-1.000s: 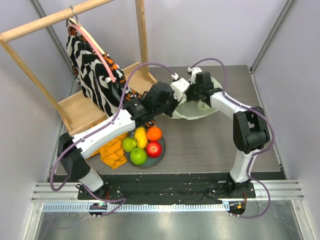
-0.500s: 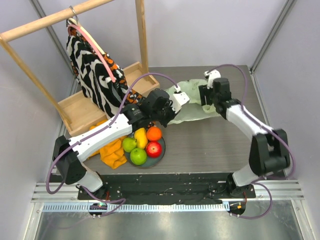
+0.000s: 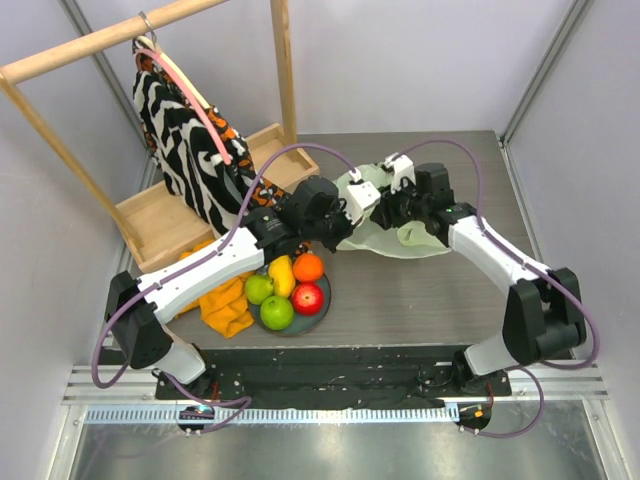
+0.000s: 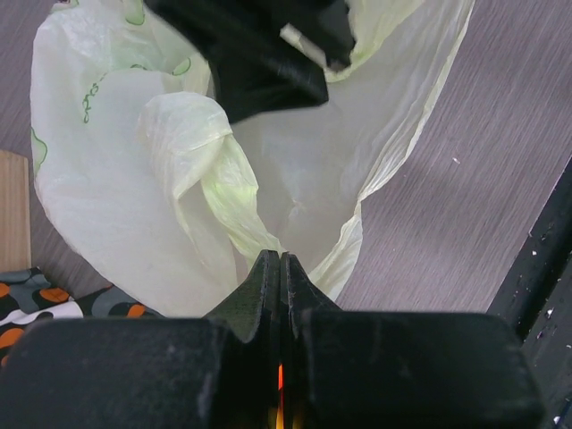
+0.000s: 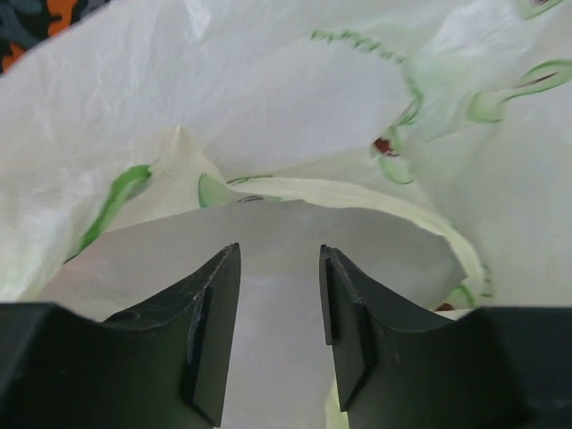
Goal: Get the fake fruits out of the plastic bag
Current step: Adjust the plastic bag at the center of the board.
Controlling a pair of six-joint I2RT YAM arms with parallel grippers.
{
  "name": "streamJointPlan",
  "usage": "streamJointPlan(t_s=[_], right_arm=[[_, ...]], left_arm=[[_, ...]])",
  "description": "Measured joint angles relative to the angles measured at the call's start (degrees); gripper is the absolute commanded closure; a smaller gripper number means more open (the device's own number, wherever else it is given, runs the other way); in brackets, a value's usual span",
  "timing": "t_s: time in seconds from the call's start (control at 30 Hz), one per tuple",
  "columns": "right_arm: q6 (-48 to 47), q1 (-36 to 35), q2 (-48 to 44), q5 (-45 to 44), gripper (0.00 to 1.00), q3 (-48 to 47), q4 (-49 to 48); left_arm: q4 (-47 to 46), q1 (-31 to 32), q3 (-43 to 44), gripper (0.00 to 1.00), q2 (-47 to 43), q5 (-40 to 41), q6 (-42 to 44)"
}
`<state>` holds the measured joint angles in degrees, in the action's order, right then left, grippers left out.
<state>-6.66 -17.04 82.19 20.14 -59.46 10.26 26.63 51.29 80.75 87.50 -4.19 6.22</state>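
The pale-green plastic bag (image 3: 405, 238) lies crumpled on the dark table between my two grippers. My left gripper (image 3: 345, 208) is shut on the bag's edge (image 4: 223, 192), pinching the thin film at its fingertips. My right gripper (image 5: 280, 255) stands open in the bag's mouth (image 5: 268, 107), with only film behind its fingers. Its black body (image 4: 259, 54) shows at the top of the left wrist view. No fruit shows inside the bag. On the grey-blue plate (image 3: 320, 316) lie a yellow mango (image 3: 283, 272), an orange (image 3: 308, 266), a red apple (image 3: 307, 297) and two green apples (image 3: 277, 312).
A wooden rack (image 3: 285, 60) with a zebra-striped cloth (image 3: 185, 150) stands at the back left over a wooden tray (image 3: 165, 220). An orange cloth (image 3: 225, 305) lies beside the plate. The black rail (image 3: 330, 375) marks the table's near edge.
My right gripper swung out to the right, then came back left into the bag's mouth. The bag spread out rightwards. My left gripper kept its hold, hardly moving.
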Motion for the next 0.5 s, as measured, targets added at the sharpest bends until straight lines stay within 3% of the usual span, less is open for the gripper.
streamJointPlan(t_s=[0.2,0.5], right_arm=[[2.45,-0.59,10.25,0.79,0.49,-0.37,0.26],[7.32,-0.2,21.94,-6.97,0.23,-7.41,-4.15]], left_arm=[[-0.02,-0.07,0.11,1.0,-0.02,0.0,-0.31],[0.68,-0.39,5.38,1.0,-0.15,-0.42,-1.42]])
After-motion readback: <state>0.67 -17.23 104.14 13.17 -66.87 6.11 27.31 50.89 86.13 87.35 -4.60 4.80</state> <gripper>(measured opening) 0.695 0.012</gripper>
